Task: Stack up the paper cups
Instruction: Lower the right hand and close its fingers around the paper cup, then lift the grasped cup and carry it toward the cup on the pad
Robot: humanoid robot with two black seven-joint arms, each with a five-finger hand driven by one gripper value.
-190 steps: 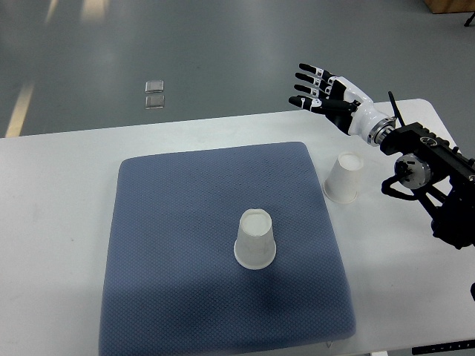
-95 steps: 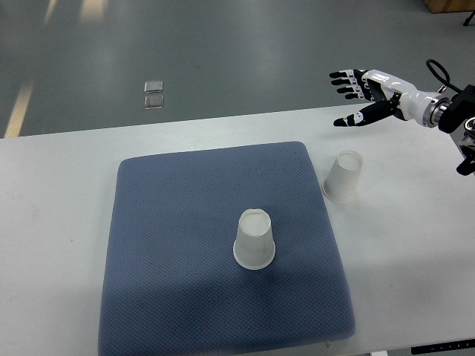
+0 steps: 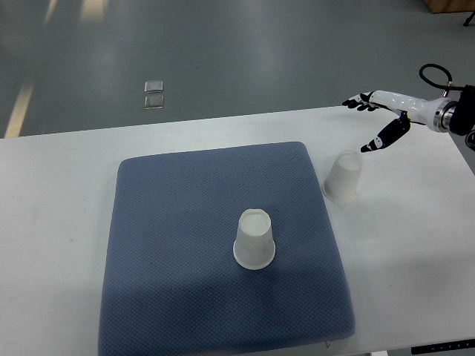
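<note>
Grey floor lies behind a white surface (image 3: pixel 59 193) with a blue mat (image 3: pixel 185 222) and two upside-down paper cups.

One paper cup (image 3: pixel 254 239) stands on the mat, near its middle. The other paper cup (image 3: pixel 344 176) stands on the bare surface, just beside the mat's right edge. The right robot hand (image 3: pixel 378 119) has come down since a moment ago, so it is now closer to that cup, just above and to the right of it. It holds nothing; its fingers are spread, with the thumb pointing down toward the cup. No cup is stacked yet, so I think the job has barely begun. The left arm is nowhere to be seen.
</note>
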